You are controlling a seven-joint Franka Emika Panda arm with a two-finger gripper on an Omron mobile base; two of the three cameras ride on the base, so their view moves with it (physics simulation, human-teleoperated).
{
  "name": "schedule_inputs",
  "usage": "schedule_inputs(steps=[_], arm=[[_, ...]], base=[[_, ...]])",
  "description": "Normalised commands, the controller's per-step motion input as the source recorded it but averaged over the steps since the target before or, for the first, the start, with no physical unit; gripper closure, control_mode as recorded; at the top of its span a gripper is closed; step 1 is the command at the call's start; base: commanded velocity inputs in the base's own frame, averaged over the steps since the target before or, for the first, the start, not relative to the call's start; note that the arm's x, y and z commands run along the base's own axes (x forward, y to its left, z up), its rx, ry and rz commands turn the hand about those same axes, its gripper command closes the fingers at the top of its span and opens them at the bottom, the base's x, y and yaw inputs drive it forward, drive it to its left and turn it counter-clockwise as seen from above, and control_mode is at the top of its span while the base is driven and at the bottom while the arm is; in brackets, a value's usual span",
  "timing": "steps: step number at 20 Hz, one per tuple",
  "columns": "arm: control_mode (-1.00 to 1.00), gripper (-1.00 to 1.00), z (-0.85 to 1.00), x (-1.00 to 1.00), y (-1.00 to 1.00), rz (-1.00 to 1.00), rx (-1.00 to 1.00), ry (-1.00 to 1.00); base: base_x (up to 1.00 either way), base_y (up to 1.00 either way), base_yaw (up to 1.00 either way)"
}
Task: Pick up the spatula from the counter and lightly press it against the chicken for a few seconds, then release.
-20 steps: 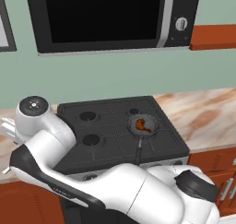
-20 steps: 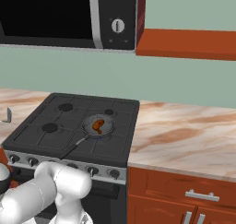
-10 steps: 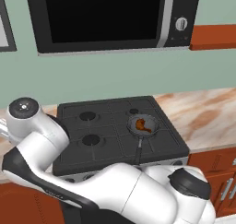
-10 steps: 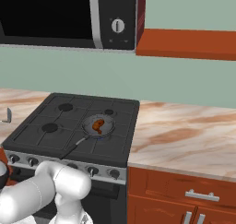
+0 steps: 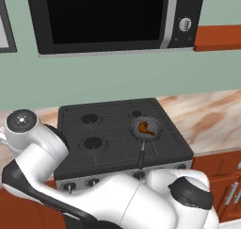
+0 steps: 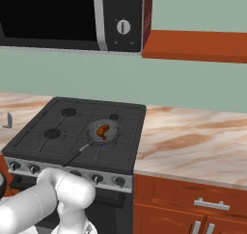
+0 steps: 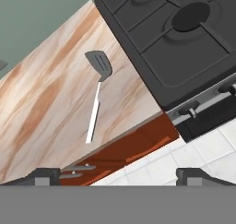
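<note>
Finds the spatula [image 7: 95, 103] lying flat on the marbled counter [image 7: 41, 108], untouched. Points its dark slotted blade toward the green wall and its pale thin handle toward the counter's front edge. Sits near the left side of the black stove [image 7: 184, 48] but apart from it, with a strip of bare stone between.

Shows the gripper [image 7: 119, 176] spread wide in the hand view, one dark fingertip [image 7: 46, 174] low on the left and the other low on the right, holding nothing. Hangs clear of the spatula, with the handle's end well above the gap between the tips in that view. Looks past the counter edge onto the red-brown cabinet front [image 7: 124, 147] and the pale tiled floor [image 7: 193, 154].

On the stove, leaves the chicken [image 5: 145, 127] [image 6: 102, 130] in a small grey pan [image 5: 158, 128] [image 6: 90, 130] on the front right burner, pan handle toward the knobs. Above, hangs a black microwave [image 5: 108, 16] [image 6: 48, 11]. Bends the white arm [image 5: 42, 152] out to the left of the stove.
</note>
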Motion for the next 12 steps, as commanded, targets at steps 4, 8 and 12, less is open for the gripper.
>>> schedule_inputs(steps=[4,8,12], arm=[[-1.0,-1.0,-0.14,0.07,0.0,0.0,0.02,0.0],[-1.0,-1.0,0.0,0.12,0.0,0.0,0.08,0.01],[-1.0,-1.0,0.0,0.08,0.0,0.0,0.03,0.01]], base=[[0.0,0.0,0.0],[0.0,0.0,0.0],[0.0,0.0,0.0]])
